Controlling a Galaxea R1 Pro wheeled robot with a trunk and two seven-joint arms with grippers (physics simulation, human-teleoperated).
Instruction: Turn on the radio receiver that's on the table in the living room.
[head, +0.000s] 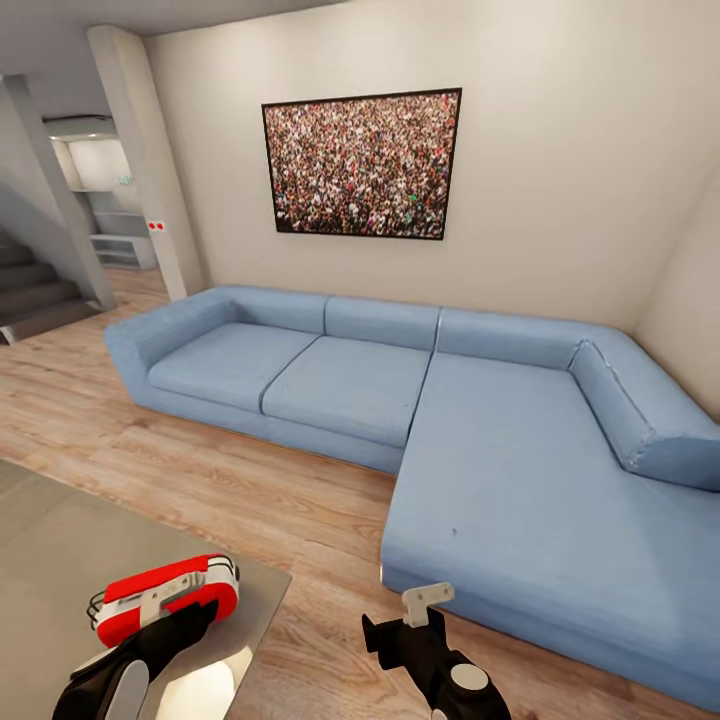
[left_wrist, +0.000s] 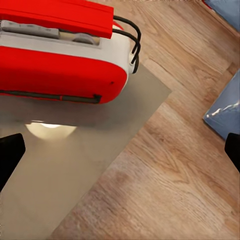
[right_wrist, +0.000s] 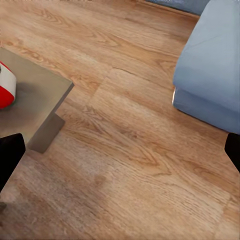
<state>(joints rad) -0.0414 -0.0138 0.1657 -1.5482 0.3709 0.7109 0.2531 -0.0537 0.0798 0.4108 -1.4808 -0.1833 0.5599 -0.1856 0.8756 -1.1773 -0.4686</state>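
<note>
The step in hand looks like the final approach of the left arm to the switch: the left gripper (head: 185, 625) hovers just in front of the radio receiver (head: 165, 598), which sits near the corner of the grey worktop (head: 60, 560) at the lower left of the head view. Whether the black fingers already touch the red shell cannot be told from that view. In the left wrist view the jaws stand wide, their dark tips at the two side edges of the picture, with the receiver (left_wrist: 60, 60) lying ahead of them and not between them.

The next move, as I judge it, calls for a short, careful advance toward the silver panel on the receiver's upper face, where the control most likely sits, pressing without shoving the light box off the nearby worktop edge.

The receiver is a small glossy red box with rounded corners, a white-and-silver band with raised grey buttons, and thin black wire loops at one end. A bright reflection lies on the worktop beside it.

Further right, the right gripper (head: 405, 628) hangs idle over the wood plank floor (head: 300, 500), its jaws wide too in its wrist view. Beyond stands the light-blue L-shaped sofa (head: 500, 450), under a black-framed crowd photograph (head: 360, 165).
</note>
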